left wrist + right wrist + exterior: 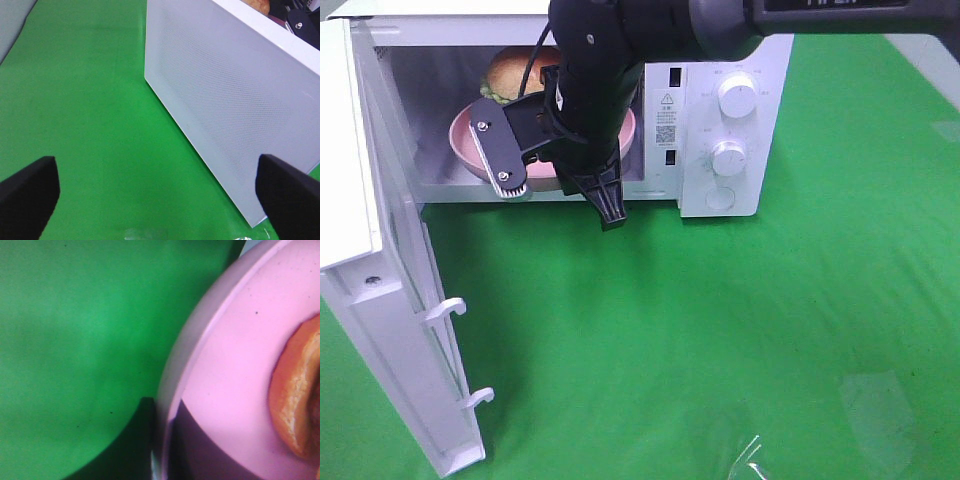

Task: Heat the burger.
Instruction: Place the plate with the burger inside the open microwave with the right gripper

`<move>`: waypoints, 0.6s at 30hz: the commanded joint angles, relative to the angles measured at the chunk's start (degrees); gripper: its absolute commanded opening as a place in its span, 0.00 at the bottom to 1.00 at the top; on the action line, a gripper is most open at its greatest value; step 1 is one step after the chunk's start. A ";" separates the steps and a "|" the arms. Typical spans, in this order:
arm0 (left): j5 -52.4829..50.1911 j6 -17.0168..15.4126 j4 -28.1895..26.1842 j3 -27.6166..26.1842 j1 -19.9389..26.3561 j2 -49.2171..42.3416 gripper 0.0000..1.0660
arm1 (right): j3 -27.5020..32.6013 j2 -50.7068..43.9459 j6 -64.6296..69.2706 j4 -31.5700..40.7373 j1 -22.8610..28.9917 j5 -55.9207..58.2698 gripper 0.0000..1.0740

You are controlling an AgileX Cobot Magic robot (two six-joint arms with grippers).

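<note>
Right gripper [520, 178], at the end of a black arm that reached in from the upper right of the high view, was closed at the near rim of a pink plate [463, 140]; the arm's own bulk hid the fingertips, so whether they pinched the rim or only met it could not be told. Seen from the right wrist, the plate [225, 365] filled about the right half of the frame, with green cloth [75, 340] beside its curved edge. On the plate sat the burger [515, 68], toward the plate's far left, its glossy brown bun and a frill of green lettuce showing past the arm; the wrist camera caught only a slice of its bun [300, 400]. Plate and burger were in the open cavity of a white microwave [765, 150], the plate's near rim close to the front sill; whether the plate rested on the cavity floor could not be told. Right of the cavity, the control panel carried an upper dial [737, 96], a lower dial [728, 157] and a round button [720, 197] beneath them. The microwave door [350, 170] stood swung wide open to the left, two white latch hooks on its free edge. Left gripper [160, 200], shown only by its own wrist camera, was spread wide with nothing between its black fingertips [27, 192], hovering over the green cloth [90, 100] near the outer face of the door [225, 100].
</note>
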 commanded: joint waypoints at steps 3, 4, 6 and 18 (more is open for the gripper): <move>0.11 -0.23 -0.06 0.11 -0.11 -0.34 0.94 | -5.27 1.55 1.43 -1.49 -0.97 -2.52 0.00; 0.11 -0.23 -0.06 0.11 -0.11 -0.34 0.94 | -5.27 1.55 1.43 -1.49 -0.97 -2.52 0.00; 0.11 -0.23 -0.06 0.11 -0.11 -0.34 0.94 | -6.88 2.64 2.64 -1.60 -0.97 -2.52 0.00; 0.11 -0.23 -0.06 0.11 -0.11 -0.34 0.94 | -13.81 8.48 3.38 -0.23 -2.98 -2.81 0.00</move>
